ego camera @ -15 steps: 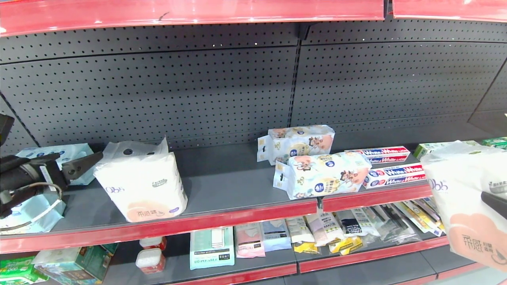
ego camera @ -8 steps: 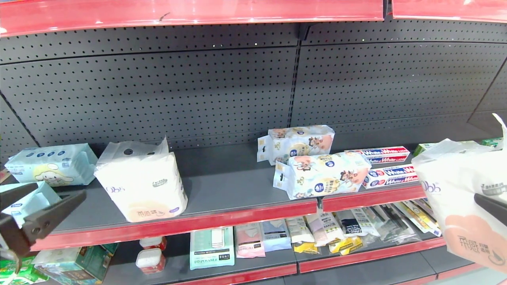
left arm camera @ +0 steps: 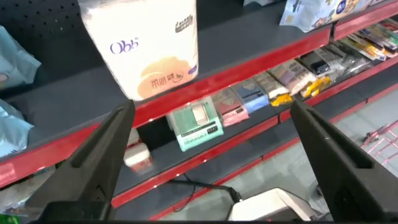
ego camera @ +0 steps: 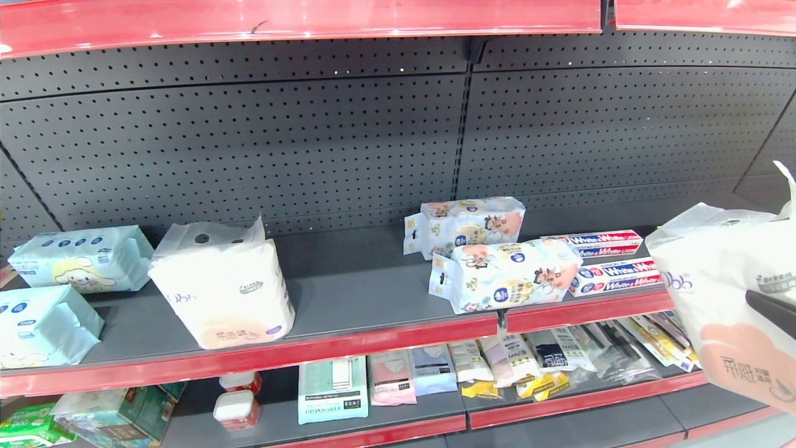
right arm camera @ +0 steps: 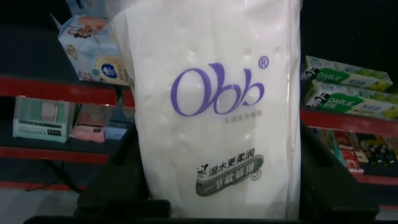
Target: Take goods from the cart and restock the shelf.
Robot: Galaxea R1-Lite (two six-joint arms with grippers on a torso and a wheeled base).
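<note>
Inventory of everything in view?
shelf: 1, grey, red edges
standing roll pack: 1, white, shelf left of centre
held roll pack: 1, white, far right
tissue packs: 2, light blue, shelf far left
wipe packs: 2, cartoon print, shelf centre-right
toothpaste boxes: 2, red-white-blue, beside wipes
green boxes: 2, green, shelf far right
small packets: many, mixed, lower shelf
left gripper: 1, black, open, empty
right gripper: 1, black, shut on held roll pack
</note>
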